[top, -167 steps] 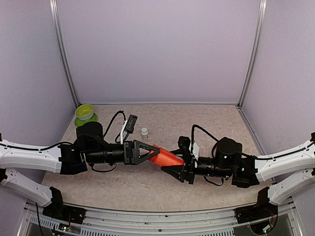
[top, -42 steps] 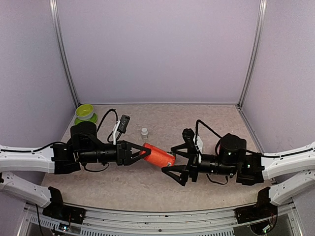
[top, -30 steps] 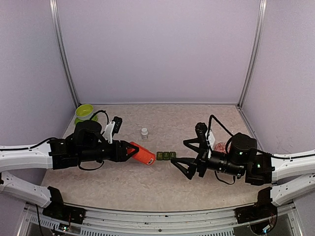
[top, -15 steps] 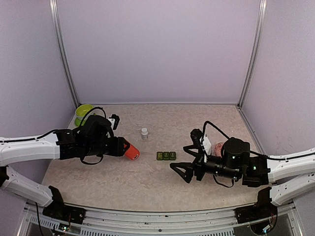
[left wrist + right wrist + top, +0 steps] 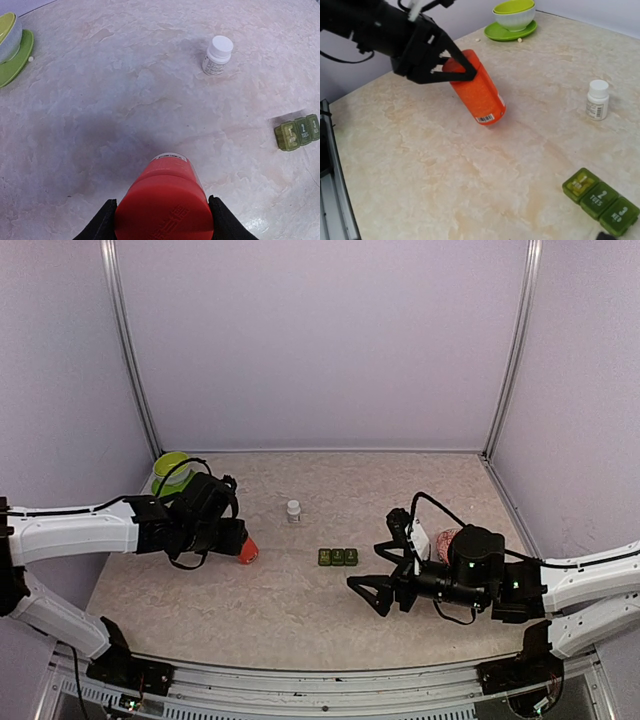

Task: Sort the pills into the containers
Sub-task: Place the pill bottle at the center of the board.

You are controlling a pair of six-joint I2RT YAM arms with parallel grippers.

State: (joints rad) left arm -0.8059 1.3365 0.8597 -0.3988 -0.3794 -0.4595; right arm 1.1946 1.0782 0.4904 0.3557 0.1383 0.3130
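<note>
The containers (image 5: 338, 557), three joined dark green boxes with shut lids, lie mid-table and also show in the left wrist view (image 5: 297, 132) and the right wrist view (image 5: 600, 200). My left gripper (image 5: 238, 543) is shut on an orange bottle (image 5: 247, 552), held tilted with its base just above the table, left of the containers. The bottle fills the left wrist view (image 5: 165, 200) between black fingers (image 5: 100, 222). My right gripper (image 5: 372, 577) stands open and empty, right of the containers. A tiny white bit, perhaps a pill (image 5: 478, 40), lies by the saucer.
A small white capped bottle (image 5: 293, 510) stands behind the containers. A lime-green bowl on a saucer (image 5: 170, 468) sits at the back left corner. A reddish object (image 5: 446, 539) shows partly behind the right arm. Walls close off the back and sides.
My left arm has swung left with the orange bottle, away from the containers, tipping it more upright. The right gripper has stayed open and drawn slightly nearer.
</note>
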